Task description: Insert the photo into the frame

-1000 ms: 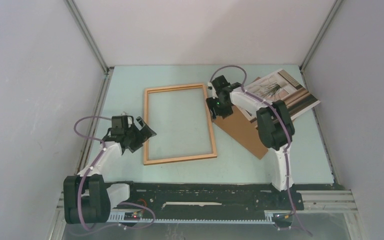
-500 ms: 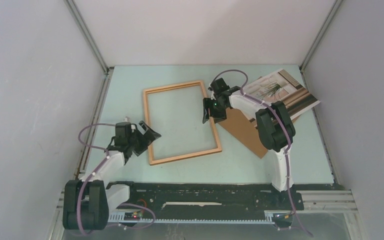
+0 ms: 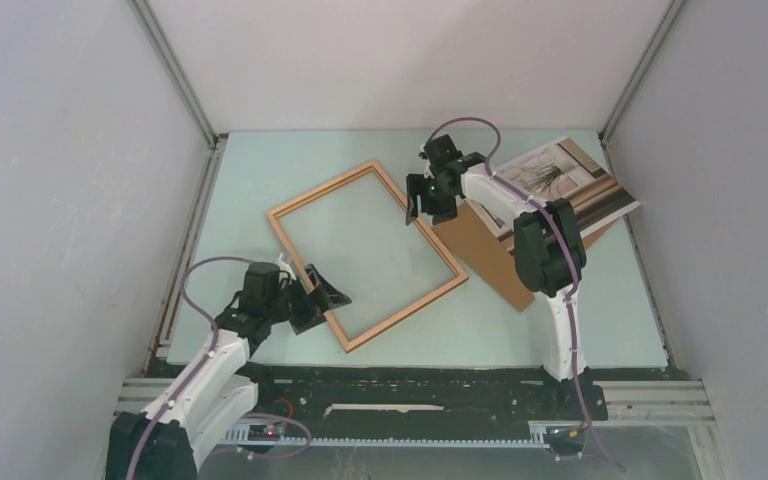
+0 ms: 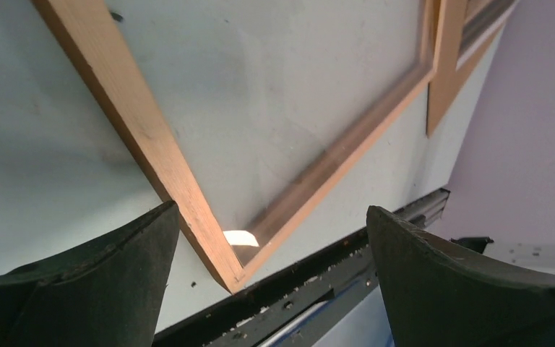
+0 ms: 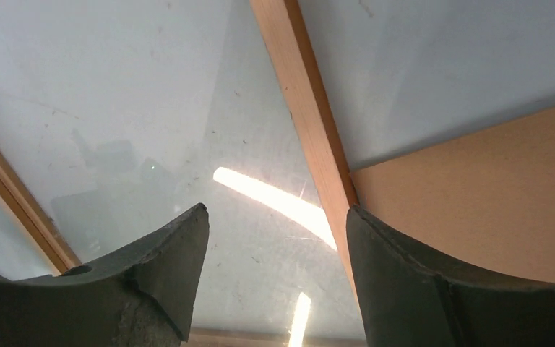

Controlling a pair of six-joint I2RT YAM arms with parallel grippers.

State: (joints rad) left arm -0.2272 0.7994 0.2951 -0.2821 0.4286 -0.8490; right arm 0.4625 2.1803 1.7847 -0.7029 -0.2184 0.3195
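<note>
This was a robotics lab test cell, not a lived-in room: plain grey panel walls point(image 3: 60, 220) on silver aluminium struts point(image 3: 176, 70) boxed in a pale green tabletop point(image 3: 250, 165) at the left, right and top of the view. Along the bottom edge ran a black metal mounting rail point(image 3: 440, 385). It carried two white-and-black robot arms point(image 3: 560, 330) strung with purple cables point(image 3: 470, 119).

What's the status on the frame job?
Left gripper open at near frame corner. Right gripper open over right rail. Photo not in yet, far right.
</note>
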